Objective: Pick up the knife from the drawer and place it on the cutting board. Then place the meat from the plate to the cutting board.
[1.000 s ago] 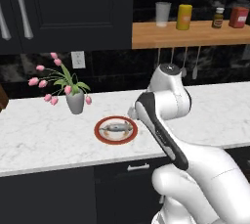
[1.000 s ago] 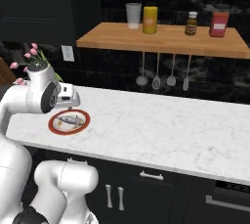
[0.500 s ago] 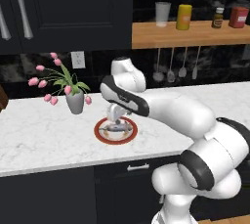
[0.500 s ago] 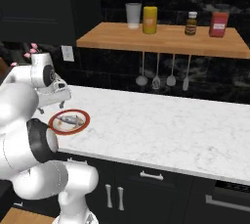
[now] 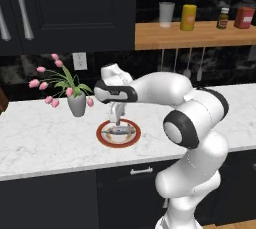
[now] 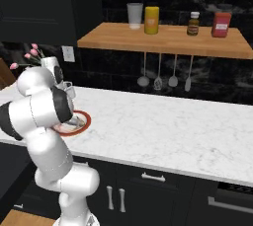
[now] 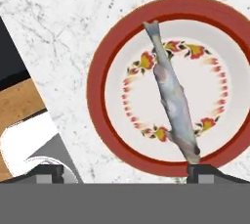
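The plate point(image 5: 106, 138) with its red-brown rim lies on the white marble counter, also seen at plate point(image 7: 100, 96) and plate point(image 6: 85, 122). The meat point(image 7: 172, 98), a slim greyish piece, lies across its white centre; meat point(image 5: 119, 131) shows small from the base. My gripper point(image 5: 116, 119) hangs just above the plate, pointing down, open and holding nothing. In the hand view the gripper point(image 7: 124, 175) has its fingertips point(image 7: 46, 172) set wide apart, one tip beside the meat's near end. A shut drawer point(image 5: 141, 171) sits under the counter. The knife and the cutting board are out of view.
A grey vase of pink tulips point(image 5: 76, 104) stands left of the plate. A wooden shelf point(image 5: 200, 35) with a cup and jars hangs above, utensils point(image 6: 158, 79) beneath it. A brown wooden thing point(image 5: 2, 100) is cut off at the left edge.
The arm has swung left and lowered its hand over the plate. The jaws have stayed open; plate and meat have not moved.
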Robot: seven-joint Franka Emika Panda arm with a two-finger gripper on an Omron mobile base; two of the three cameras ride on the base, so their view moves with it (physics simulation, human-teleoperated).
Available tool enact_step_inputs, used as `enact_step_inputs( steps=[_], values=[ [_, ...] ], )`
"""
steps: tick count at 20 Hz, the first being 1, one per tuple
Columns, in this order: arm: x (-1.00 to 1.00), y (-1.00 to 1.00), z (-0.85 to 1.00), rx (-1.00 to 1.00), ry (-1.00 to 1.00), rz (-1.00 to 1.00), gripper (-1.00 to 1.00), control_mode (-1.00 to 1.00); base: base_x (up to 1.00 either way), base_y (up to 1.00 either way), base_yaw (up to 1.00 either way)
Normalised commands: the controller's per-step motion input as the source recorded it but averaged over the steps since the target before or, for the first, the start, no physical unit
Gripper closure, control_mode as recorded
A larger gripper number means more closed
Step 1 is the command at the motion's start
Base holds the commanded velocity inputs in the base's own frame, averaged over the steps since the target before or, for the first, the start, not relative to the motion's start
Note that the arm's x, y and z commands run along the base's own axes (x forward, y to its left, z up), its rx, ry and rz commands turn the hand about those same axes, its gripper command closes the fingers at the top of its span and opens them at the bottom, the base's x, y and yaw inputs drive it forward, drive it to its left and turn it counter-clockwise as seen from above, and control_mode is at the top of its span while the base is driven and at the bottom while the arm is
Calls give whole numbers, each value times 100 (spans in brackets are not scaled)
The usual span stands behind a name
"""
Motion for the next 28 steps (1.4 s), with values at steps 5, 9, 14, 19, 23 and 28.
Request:
enact_step_inputs(
  steps=[5,9,14,19,23,28],
  values=[
    [45,0,-35,-1,0,11,-100,-100,0,0,0],
    [27,3,-38,0,0,1,-100,-100,0,0,0],
    [0,0,-58,-1,-1,0,-100,-100,0,0,0],
    [3,-1,-64,-2,-2,0,-100,-100,0,0,0],
    [23,0,-34,0,-11,0,-100,-100,0,0,0],
    [9,0,-17,0,-7,0,-100,-100,0,0,0]
  ],
)
